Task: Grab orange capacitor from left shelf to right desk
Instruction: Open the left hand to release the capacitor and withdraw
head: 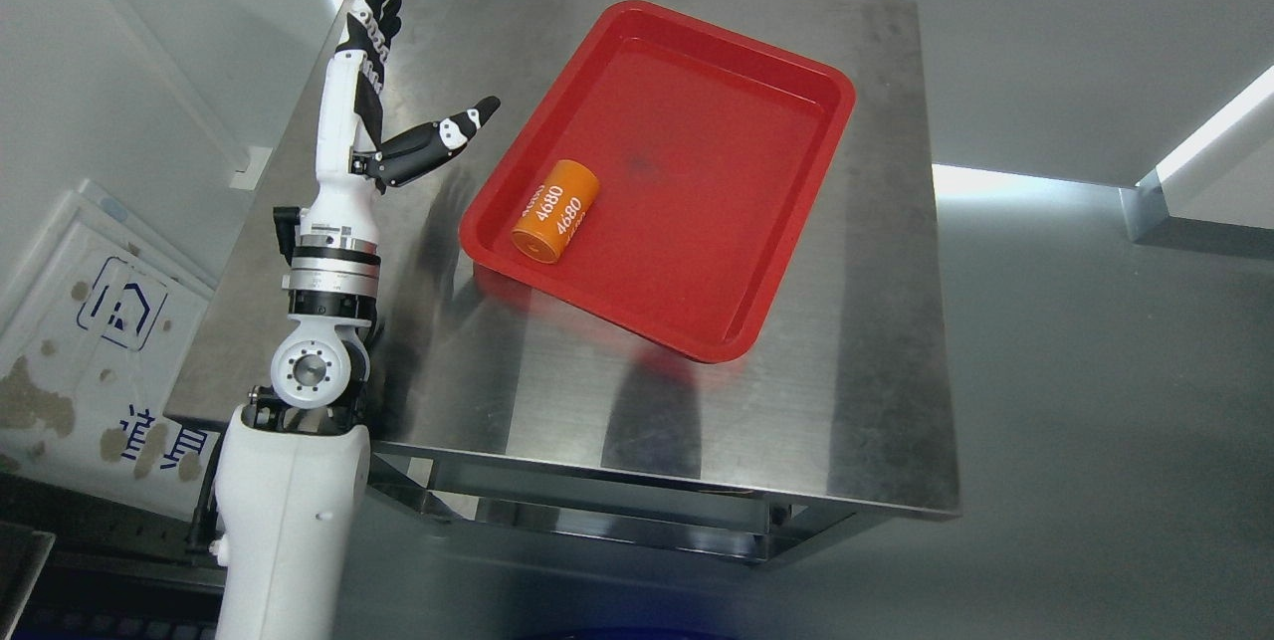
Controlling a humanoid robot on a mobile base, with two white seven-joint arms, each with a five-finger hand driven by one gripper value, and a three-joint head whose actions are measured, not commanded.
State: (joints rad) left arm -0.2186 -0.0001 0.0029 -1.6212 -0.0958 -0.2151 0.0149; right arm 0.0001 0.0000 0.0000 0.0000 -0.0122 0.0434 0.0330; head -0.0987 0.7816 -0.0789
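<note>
— Our left hand [383, 88], white shell with black jointed fingers, is held roughly level over the far-left part of the brushed steel table [557, 401]. Its fingers point forward and slightly up and the thumb juts out sideways toward the tray; nothing is held.

— And the piece we care about?

— We see the orange cylindrical capacitor [555, 211] lying on its side inside the glossy red plastic tray [796, 212], in the tray's near-left corner. White digits "4680" run along its smooth body, and one flat round end faces the tray's near-left rim.

— How close is our hand to it?

— Apart from it. Our thumb tip hangs just beside the tray's left rim, not touching, and the raised lip stands between thumb and capacitor.

— What is the tray like?

— A shallow rectangle with rounded corners, set at a slant on the table. Its floor is bare past the capacitor, to the tray's right and far side.

— Room around the tray?

— We have a wide strip of streaked, reflective steel in front of the tray up to the table's near edge, and a narrower strip on the tray's left, where our white forearm [333, 222] reaches forward.
</note>
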